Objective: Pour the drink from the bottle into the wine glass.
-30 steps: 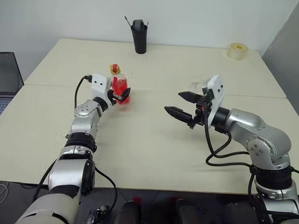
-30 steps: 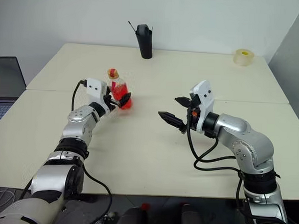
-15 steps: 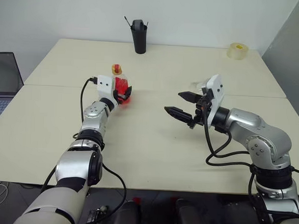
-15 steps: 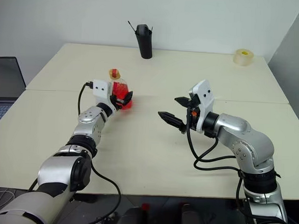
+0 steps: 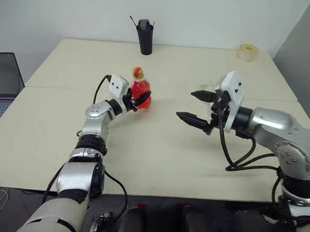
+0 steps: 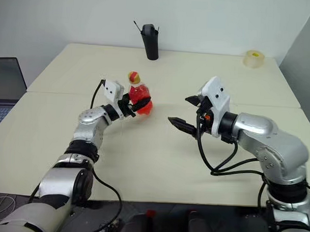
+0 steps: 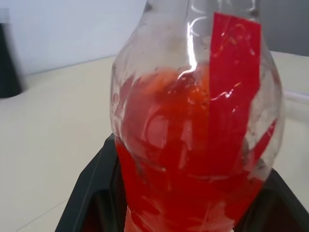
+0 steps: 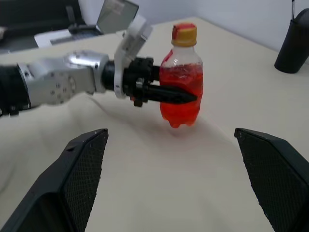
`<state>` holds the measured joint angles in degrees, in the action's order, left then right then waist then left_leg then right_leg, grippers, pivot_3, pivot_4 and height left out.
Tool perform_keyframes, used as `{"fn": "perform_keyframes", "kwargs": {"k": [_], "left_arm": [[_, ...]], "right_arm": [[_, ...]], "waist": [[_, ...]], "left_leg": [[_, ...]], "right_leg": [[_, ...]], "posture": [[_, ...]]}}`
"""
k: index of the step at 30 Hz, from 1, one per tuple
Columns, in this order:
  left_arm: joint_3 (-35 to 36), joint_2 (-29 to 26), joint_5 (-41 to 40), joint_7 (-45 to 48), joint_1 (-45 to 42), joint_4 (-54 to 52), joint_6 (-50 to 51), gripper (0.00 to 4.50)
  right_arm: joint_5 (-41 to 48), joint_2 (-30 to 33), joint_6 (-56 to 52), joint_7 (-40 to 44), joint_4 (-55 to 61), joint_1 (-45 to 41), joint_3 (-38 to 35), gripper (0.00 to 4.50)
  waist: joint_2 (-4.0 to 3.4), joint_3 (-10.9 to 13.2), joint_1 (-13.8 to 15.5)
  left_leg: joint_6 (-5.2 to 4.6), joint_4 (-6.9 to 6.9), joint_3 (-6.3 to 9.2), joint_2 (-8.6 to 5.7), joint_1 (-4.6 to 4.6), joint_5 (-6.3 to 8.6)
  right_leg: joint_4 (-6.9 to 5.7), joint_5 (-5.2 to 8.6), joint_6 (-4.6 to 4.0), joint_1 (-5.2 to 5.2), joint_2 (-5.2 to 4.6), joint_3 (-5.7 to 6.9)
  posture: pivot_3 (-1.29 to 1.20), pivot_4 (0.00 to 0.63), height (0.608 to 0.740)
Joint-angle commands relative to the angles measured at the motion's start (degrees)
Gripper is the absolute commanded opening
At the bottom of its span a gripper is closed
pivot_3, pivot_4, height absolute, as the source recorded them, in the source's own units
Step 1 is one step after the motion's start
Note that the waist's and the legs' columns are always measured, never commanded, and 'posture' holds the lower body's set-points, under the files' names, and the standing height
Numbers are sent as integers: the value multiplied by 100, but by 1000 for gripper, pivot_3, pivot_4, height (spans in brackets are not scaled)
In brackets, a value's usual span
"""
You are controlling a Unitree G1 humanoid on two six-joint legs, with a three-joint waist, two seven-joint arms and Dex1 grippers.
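So at this point I was on the grab-the-bottle step. My left gripper (image 5: 136, 100) had its two black fingers clamped around the belly of the bottle (image 5: 141, 89), which was held upright just off the table (image 5: 159, 146), roughly centre-left, with the black cup (image 5: 144, 37) way off at 12 o'clock from it. The bottle looked about two-thirds full of the drink (image 8: 181, 99) and the cap (image 8: 184, 33) was on.

The right gripper (image 5: 198, 107) hung over the table out at 3 o'clock from the bottle, well apart from it, fingers spread wide with nothing in them.

My guess for the next move: that cap has to come off before any pouring, so the free right gripper probably needs to go for it while the left holds steady.

View-wise, the right wrist camera gave me the best side look at the grip, one finger (image 8: 169, 94) lying across the front of the bottle. The left wrist camera showed the red label strip (image 7: 231, 87) up close. Couldn't make out the wine glass from any of them.
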<state>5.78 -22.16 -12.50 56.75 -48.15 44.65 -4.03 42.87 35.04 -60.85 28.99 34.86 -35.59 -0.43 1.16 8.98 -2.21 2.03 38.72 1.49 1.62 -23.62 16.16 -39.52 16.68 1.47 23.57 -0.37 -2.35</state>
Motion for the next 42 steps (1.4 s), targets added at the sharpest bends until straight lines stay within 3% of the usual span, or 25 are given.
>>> {"fn": "perform_keyframes", "kwargs": {"k": [1,9,17,24,27,35,42], "left_arm": [[-367,-238,-492,949,340,-1648,1005,2156],[-958,-138,-925,1451,734,-3356,2126,2156],[-1210,212,-855,1173,954,-3709,2052,2156],[-1236,216,-838,1077,1081,-3682,1969,2156],[-1206,200,-821,1037,1090,-3626,1942,2155],[-1204,181,-826,994,1108,-3604,1901,2076],[-1230,162,-841,1039,1102,-3624,1918,1762]], "right_arm": [[1055,-255,-390,-269,454,-294,-584,4500],[1428,-589,-1282,-1434,3,-1054,-587,4500],[1409,-1098,-1512,-1981,-175,-1235,-532,4500],[1487,-1114,-1494,-1999,-176,-1187,-602,4500],[1463,-1103,-1453,-1989,-229,-1180,-567,3882],[1341,-1204,-1345,-1997,-283,-991,-373,1214],[1223,-948,-1125,-1589,-345,-986,-284,1214]], "waist": [[-2,0,-22],[-4,1,32],[-5,1,28],[-5,1,34],[-5,1,33],[-5,1,31],[-5,1,34]], "left_leg": [[0,1,4,3,0,0],[-13,10,10,0,0,7],[-16,10,6,1,0,9],[-17,10,5,-1,-1,10],[-17,10,6,0,-1,10],[-18,9,5,0,-1,10],[-18,9,6,-1,-2,10]], "right_leg": [[-4,1,-2,1,1,1],[-15,2,-3,0,0,3],[-19,2,-3,2,-2,0],[-18,2,-3,3,-2,0],[-18,2,-3,3,-2,1],[-17,2,-3,3,-2,0],[-15,2,-3,3,-2,1]], "posture": [[0,150,740],[0,150,740],[0,150,740],[0,150,740],[0,150,740],[0,150,740],[0,150,740]]}}
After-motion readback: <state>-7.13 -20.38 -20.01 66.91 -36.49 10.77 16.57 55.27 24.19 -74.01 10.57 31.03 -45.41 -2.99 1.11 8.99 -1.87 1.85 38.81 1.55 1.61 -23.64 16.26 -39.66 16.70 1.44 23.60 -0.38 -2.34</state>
